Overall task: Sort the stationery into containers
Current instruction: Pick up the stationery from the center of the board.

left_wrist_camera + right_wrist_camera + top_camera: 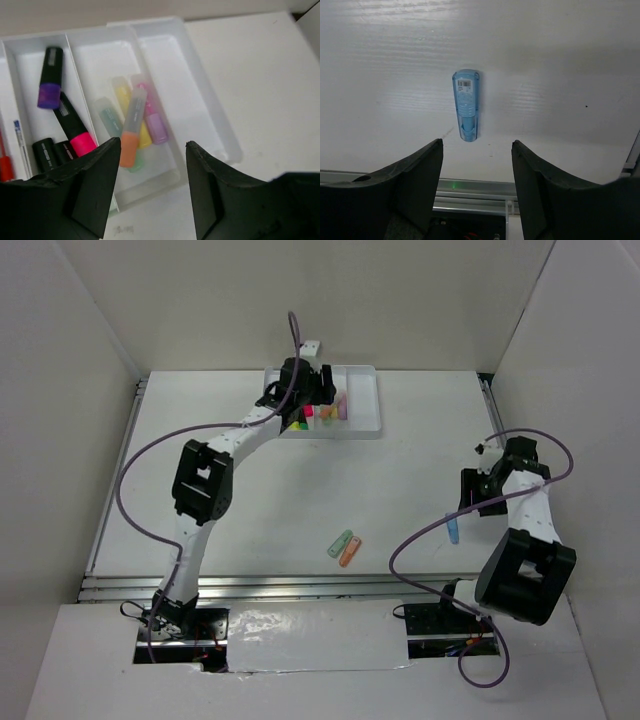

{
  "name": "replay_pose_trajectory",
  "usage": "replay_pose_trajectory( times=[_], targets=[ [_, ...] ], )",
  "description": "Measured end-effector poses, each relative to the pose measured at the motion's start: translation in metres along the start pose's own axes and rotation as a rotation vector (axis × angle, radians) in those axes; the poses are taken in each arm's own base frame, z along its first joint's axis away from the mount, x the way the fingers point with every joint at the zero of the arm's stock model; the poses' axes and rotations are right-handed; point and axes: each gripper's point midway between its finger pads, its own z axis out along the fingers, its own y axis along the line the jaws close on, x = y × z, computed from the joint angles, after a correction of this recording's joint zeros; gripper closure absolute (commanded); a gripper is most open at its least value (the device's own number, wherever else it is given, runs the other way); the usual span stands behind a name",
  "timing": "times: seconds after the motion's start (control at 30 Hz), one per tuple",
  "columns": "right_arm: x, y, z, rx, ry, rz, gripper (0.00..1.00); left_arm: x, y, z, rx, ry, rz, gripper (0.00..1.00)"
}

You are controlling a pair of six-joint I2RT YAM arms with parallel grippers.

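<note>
The white tray (366, 400) stands at the back of the table, and my left gripper (308, 390) hovers over it. In the left wrist view that gripper (153, 145) is open and empty above the tray (150, 22). One compartment holds pastel markers: orange (131, 134), yellow (121, 90), pink (155, 125) and green (109, 116). Beside it lie black highlighters with a purple cap (50, 80) and a pink cap (76, 129). My right gripper (477, 143) is open just short of a blue marker (466, 105) lying on the table (452, 529). A green marker (341, 543) and an orange marker (350, 552) lie loose near the front.
An aluminium rail (300, 586) runs along the table's near edge, seen in the right wrist view as a rail (470, 187). A red pen (5, 166) shows at the tray's left side. White walls enclose the table.
</note>
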Motion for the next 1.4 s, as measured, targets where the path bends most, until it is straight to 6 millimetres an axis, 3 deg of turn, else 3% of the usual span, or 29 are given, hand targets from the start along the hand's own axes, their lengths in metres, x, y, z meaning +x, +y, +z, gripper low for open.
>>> replay_pose_trajectory(
  times=[0.23,0.37,0.5,0.77,0.93,1.0,1.07,1.27,1.37,1.4],
  targets=[
    [0.019,-0.002,0.012,0.032,0.067,-0.037,0.4,-0.109,-0.051,-0.089,0.115,-0.17,0.061,0.27],
    [0.023,0.0,0.022,0.025,0.113,-0.059,0.4,-0.126,-0.067,-0.143,0.151,-0.18,0.115,0.23],
    [0.028,0.002,0.035,0.012,0.165,-0.071,0.4,-0.103,-0.059,-0.176,0.146,-0.116,0.14,0.23],
    [0.041,0.016,0.06,-0.029,0.283,-0.119,0.43,-0.008,-0.004,-0.211,0.054,0.116,0.126,0.22],
    [0.043,0.023,0.071,-0.027,0.324,-0.166,0.6,0.03,0.012,-0.237,0.028,0.195,0.148,0.22],
    [0.042,0.022,0.075,-0.013,0.344,-0.177,0.74,0.04,0.015,-0.248,0.025,0.209,0.163,0.22],
    [0.038,0.023,0.077,-0.01,0.347,-0.185,0.8,0.041,0.017,-0.254,0.022,0.21,0.177,0.22],
    [0.0,0.028,0.081,-0.012,0.301,-0.217,0.91,0.042,0.018,-0.256,0.018,0.208,0.18,0.22],
    [-0.05,0.05,0.07,-0.064,0.195,-0.249,0.92,0.043,0.018,-0.255,0.018,0.211,0.18,0.23],
    [-0.074,0.062,0.062,-0.09,0.141,-0.264,0.92,0.044,0.018,-0.254,0.019,0.214,0.18,0.22]
  ],
)
